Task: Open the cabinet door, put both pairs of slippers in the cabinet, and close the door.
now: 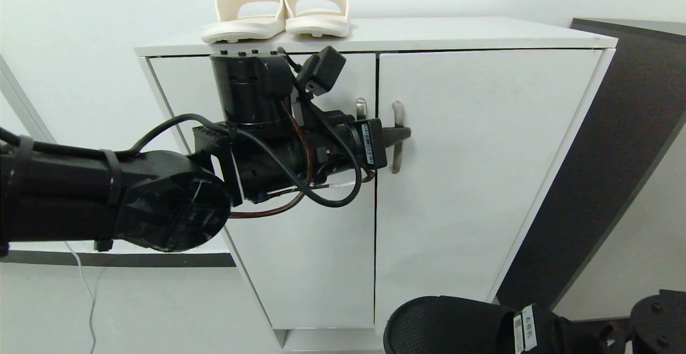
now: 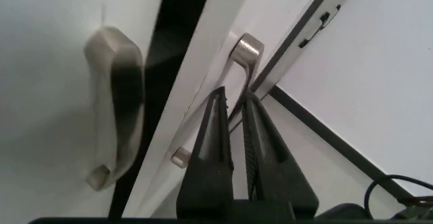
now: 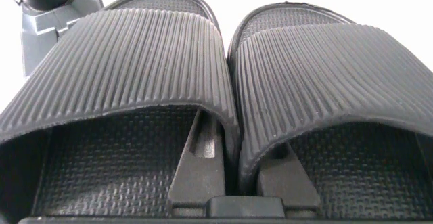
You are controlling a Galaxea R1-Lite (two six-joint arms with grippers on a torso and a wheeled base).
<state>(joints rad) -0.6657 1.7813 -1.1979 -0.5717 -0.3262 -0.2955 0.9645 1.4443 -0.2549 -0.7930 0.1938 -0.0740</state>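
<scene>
Since my right end effector (image 3: 233, 146) is closest, I'll start there. Its fingers are pinching the black slippers (image 3: 142, 61) by their two inner sides, and the pair hangs low in front of the cabinet's (image 1: 471, 156) right door. Farther out, my left end effector (image 2: 233, 116) is pressed nearly together on the thin bar of that same door's handle (image 2: 249, 48). The door looks shut or barely cracked, I honestly can't tell which. Past all that, the cream slippers (image 1: 276, 14) sit side by side on the cabinet top, near ends right at the front edge above the left door.

My worries from here:
- That bar is skinny and smooth, so if my pull doesn't follow the hinge arc, the fingers could slide right off.
- The door swings out toward where the black pair hangs, so it could clip them.
- A hard yank might jolt the cabinet and shake the cream pair off the top.
</scene>
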